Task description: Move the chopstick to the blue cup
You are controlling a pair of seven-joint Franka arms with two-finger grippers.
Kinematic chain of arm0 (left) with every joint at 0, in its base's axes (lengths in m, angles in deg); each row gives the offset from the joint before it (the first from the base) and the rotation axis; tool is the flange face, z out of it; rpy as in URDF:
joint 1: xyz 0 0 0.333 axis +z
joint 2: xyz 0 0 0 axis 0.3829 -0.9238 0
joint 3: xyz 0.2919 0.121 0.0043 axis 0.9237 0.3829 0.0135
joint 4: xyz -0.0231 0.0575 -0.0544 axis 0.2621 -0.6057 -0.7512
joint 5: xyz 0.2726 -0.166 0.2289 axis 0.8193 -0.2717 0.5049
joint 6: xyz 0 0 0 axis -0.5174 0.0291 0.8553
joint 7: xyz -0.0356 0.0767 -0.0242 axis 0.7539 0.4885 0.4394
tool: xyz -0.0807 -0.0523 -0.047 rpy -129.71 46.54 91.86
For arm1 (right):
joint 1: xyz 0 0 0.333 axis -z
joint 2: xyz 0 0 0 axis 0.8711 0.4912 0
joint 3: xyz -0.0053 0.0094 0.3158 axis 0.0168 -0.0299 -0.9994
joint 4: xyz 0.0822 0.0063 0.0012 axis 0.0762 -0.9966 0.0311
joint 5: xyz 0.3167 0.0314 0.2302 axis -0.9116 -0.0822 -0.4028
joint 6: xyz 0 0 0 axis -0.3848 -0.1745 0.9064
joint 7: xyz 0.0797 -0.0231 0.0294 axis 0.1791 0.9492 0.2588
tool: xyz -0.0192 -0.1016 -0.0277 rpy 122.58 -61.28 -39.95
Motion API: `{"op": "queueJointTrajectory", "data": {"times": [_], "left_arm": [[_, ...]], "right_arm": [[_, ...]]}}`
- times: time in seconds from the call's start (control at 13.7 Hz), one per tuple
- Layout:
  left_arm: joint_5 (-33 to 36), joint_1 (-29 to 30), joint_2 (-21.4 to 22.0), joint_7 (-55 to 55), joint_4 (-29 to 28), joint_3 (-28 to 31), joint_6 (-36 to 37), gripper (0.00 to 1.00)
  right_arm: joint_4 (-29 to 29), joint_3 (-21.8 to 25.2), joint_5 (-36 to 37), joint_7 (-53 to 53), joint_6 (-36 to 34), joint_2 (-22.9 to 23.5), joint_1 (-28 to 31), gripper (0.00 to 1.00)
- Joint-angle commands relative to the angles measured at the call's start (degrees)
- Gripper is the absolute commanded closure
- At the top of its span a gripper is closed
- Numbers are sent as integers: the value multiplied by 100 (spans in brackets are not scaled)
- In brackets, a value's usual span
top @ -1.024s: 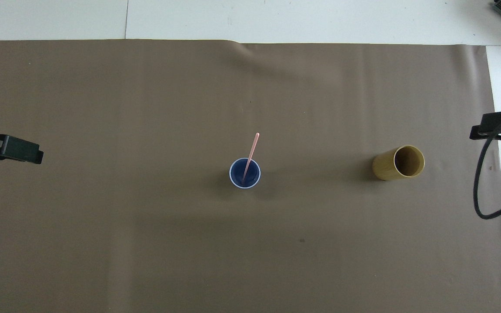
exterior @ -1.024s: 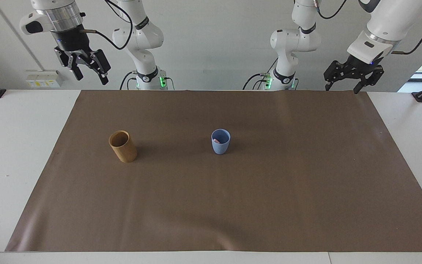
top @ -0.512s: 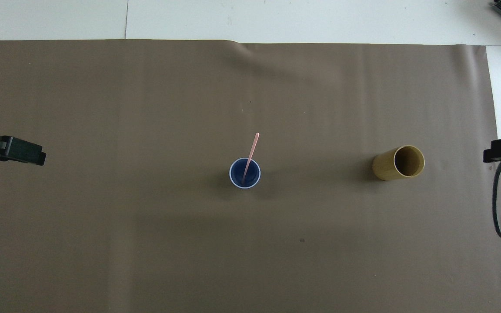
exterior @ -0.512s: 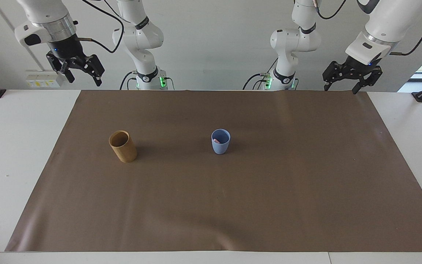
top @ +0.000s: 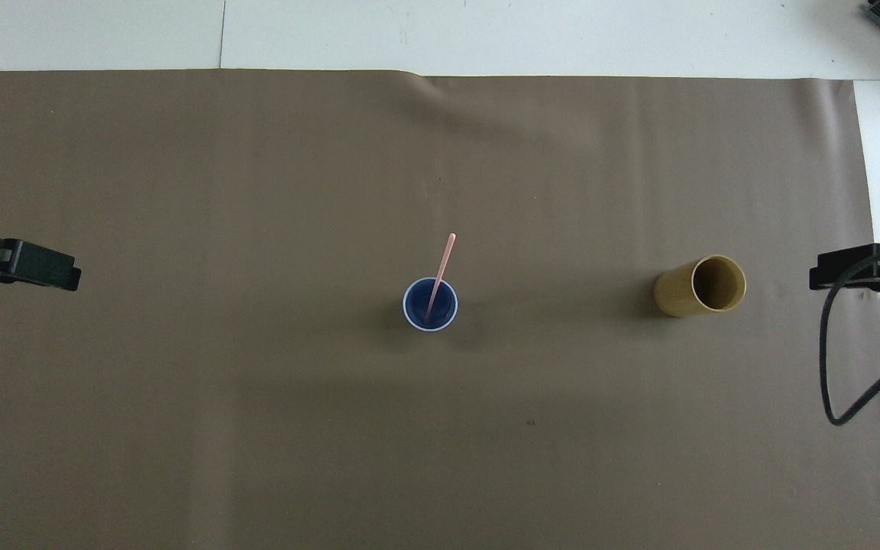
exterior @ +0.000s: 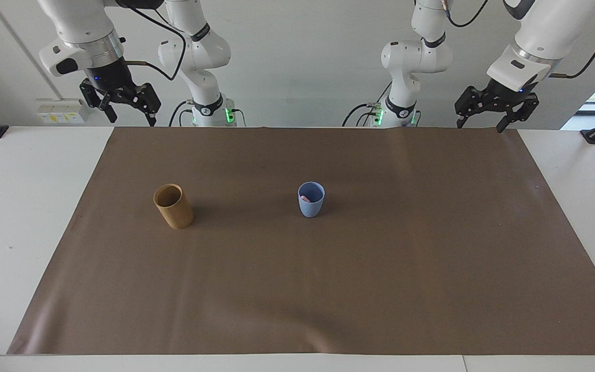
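Note:
The light-blue cup stands upright near the middle of the brown mat. One thin pale-pink chopstick stands in it, leaning on the rim that is farther from the robots. In the facing view only its pink tip shows inside the cup. My right gripper hangs open and empty, high over the middle of the mat's edge at the right arm's end. My left gripper hangs open and empty, high over the middle of the edge at the left arm's end. Both are well away from the cup.
A taller tan-brown cylindrical cup stands upright on the mat, toward the right arm's end and level with the blue cup. A black cable loops down from the right arm. White table borders the mat.
The right gripper swung out toward its end of the table, then came back in and a little lower. The left gripper barely shifted. The cups and the chopstick stayed still.

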State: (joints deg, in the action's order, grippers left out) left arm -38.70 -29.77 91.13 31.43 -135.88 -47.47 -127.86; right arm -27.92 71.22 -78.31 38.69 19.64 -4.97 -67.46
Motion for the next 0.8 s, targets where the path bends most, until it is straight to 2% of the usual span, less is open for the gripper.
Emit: {"op": "queueJointTrajectory", "data": {"times": [0.0,0.73], "left_arm": [[-16,-74,99,-68,-109,52,40,0],[-24,-74,99,-77,-109,52,40,0]], "right_arm": [[-275,-11,116,6,155,-211,-24,0],[-205,42,11,58,102,-168,46,0]]}}
